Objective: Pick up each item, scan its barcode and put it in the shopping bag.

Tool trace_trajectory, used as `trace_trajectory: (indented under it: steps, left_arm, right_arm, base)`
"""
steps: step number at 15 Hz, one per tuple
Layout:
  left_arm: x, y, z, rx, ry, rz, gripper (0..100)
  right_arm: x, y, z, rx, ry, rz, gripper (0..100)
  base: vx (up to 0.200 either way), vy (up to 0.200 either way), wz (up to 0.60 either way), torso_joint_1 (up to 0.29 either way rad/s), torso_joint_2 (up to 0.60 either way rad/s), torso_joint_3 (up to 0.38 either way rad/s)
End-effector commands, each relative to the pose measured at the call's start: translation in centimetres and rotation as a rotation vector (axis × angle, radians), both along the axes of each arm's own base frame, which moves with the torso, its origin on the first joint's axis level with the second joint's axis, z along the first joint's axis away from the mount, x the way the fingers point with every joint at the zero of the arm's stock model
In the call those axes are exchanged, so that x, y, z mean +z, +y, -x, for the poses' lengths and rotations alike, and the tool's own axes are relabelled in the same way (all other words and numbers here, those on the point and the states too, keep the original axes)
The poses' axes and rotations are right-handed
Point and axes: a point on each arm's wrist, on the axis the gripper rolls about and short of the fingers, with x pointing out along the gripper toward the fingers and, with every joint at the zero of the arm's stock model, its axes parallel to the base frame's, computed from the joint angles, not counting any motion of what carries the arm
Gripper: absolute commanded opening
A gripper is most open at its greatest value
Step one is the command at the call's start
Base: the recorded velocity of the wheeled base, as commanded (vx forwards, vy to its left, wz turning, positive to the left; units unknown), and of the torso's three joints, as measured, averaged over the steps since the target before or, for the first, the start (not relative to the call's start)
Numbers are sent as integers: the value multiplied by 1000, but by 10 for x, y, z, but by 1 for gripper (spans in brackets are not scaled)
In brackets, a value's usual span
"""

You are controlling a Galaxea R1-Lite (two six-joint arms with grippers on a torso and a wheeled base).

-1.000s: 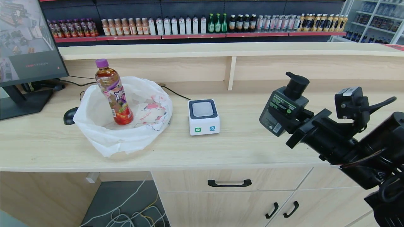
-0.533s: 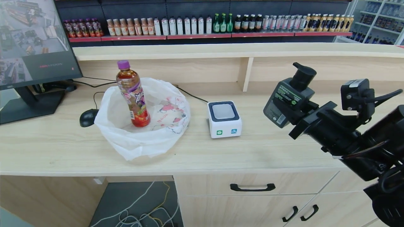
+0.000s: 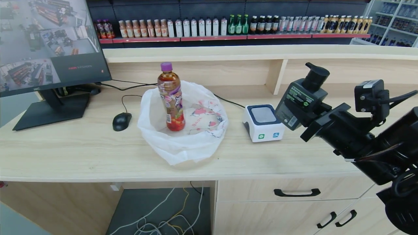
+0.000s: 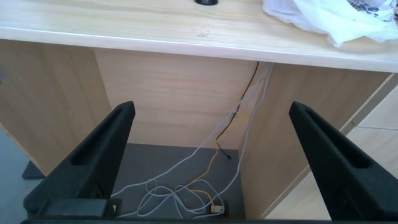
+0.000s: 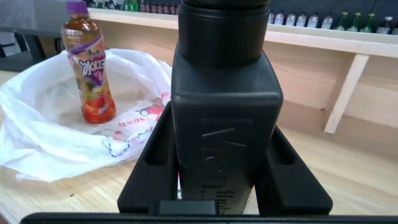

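Here, the dark pump bottle (image 3: 298, 104) is up in the air, off the worktop (image 3: 81, 153). The right gripper (image 3: 314, 121) has it: its fingers (image 5: 153, 169) are closed tight on the two sides of the bottle's lower part. The bottle leans, with its pump top pointing up and away from the robot. The flat side with the label and barcode looks toward the robot's left and a little down.

The scanner (image 3: 263, 122), a small white box with a dark window on top, sits on the worktop just beside the bottle, on the bottle's left. So the barcode side looks to be turned the way of the scanner, and a short move left and down should bring it over the window.

The white shopping bag (image 3: 183, 143) lies open farther left, past the scanner. A tea bottle (image 3: 170, 98) with a purple cap stands upright inside it. There is room in the bag beside that bottle, but the pump bottle could knock it over on the way in.

The right arm is much nearer to all of this. The left gripper (image 4: 211, 109) is a little above the worktop's level, in front of its front edge, with its fingers (image 4: 93, 168) wide apart and nothing between them.

A mouse (image 3: 121, 121) and a monitor (image 3: 49, 42) sit beyond the bag, well apart from the bottle.
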Motion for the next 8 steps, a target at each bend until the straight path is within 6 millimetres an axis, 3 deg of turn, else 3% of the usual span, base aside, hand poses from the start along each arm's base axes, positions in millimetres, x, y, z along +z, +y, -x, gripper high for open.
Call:
trace_trajectory:
  steps: [1, 8]
  left_arm:
    - [0, 0, 0, 0, -2, 0, 100]
    - [0, 0, 0, 0, 0, -1, 100]
  right_arm:
    - [0, 1, 0, 3, -2, 2, 0]
    - [-1, 3, -2, 1, -49, 75, 0]
  base:
    - [0, 0, 0, 0, 0, 0]
    - [0, 0, 0, 0, 0, 0]
